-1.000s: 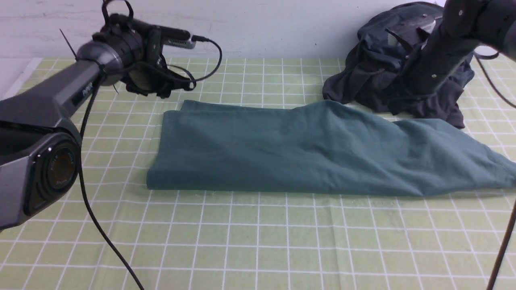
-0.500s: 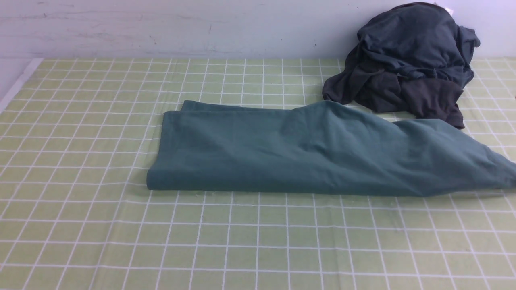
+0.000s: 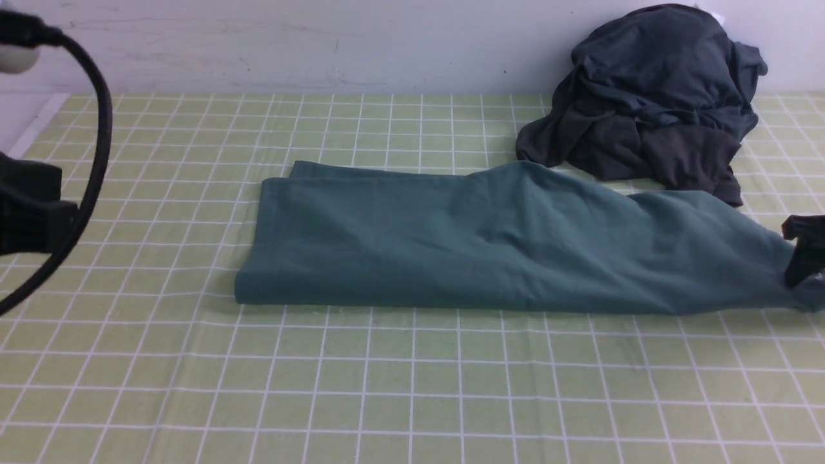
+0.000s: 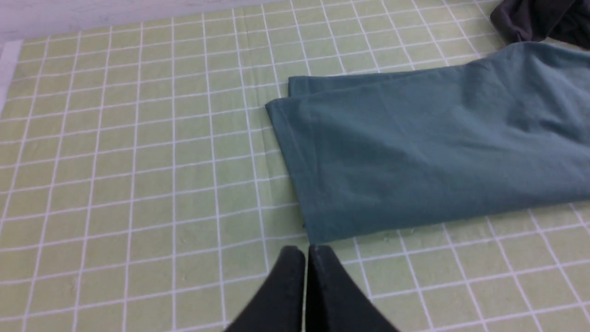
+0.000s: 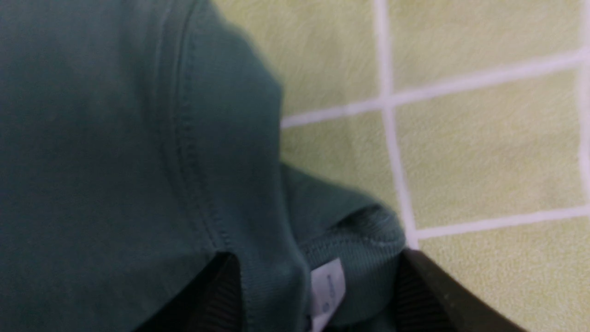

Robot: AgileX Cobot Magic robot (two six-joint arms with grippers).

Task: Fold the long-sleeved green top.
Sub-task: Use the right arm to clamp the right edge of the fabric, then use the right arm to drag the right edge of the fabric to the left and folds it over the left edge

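Note:
The green long-sleeved top (image 3: 490,238) lies folded into a long band across the checked cloth, its sleeves and logo hidden. It also shows in the left wrist view (image 4: 415,147) and the right wrist view (image 5: 115,138). My right gripper (image 3: 802,258) is at the top's right end, low on the fabric. In its wrist view the right gripper (image 5: 318,258) is open, its jaws standing either side of the ribbed collar and a white label (image 5: 328,286). My left gripper (image 4: 305,251) is shut and empty, raised high above the table, well to the left of the top.
A heap of dark slate-grey and charcoal garments (image 3: 651,103) sits at the back right against the wall, close to the top's far edge; it also shows in the left wrist view (image 4: 539,18). The left arm's body and cable (image 3: 38,206) fill the left edge. Green checked cloth (image 3: 412,386) covers the table.
Both arms were raised at the back a second ago, then left the view. Now the left arm is at the left edge and the right gripper has come down on the top's right end.

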